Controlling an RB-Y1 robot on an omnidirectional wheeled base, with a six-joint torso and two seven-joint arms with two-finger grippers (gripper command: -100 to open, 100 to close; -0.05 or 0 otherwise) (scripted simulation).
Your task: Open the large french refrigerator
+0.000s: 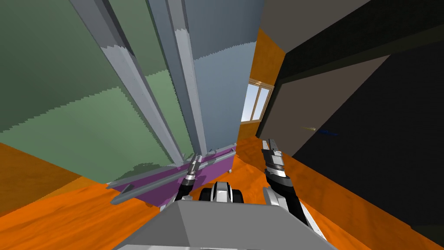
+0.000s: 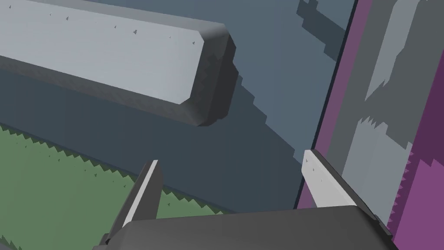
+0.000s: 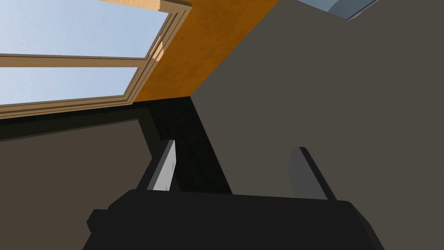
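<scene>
- The fridge [image 1: 130, 87] stands right in front, slightly to the left, on the orange floor [image 1: 65, 217]. It has 2 tall doors, both closed.
- The left door [image 1: 78, 100] is green and the right door [image 1: 221, 87] is blue-grey. Each carries 1 long grey upright handle beside the middle seam.
- Below the doors sits a purple drawer [image 1: 223, 162] with a grey bar across its front.
- The left gripper [image 1: 197, 159] is low at the fridge, near the foot of the doors and just above the drawer.
- In the left wrist view, the left gripper [image 2: 230, 182] has its 2 fingers [image 2: 145, 195] spread wide with nothing between them.
- The lower end of the right door's handle [image 2: 112, 60] lies ahead of those fingers, apart from them and off toward 1 side.
- Behind the fingers are the right door [image 2: 277, 87], a strip of the left door [image 2: 52, 191] and the drawer [image 2: 429, 195].
- The right gripper [image 1: 269, 145] is held up to the right, well apart from the fridge.
- Its fingers [image 3: 167, 167] stand apart, holding nothing.
</scene>
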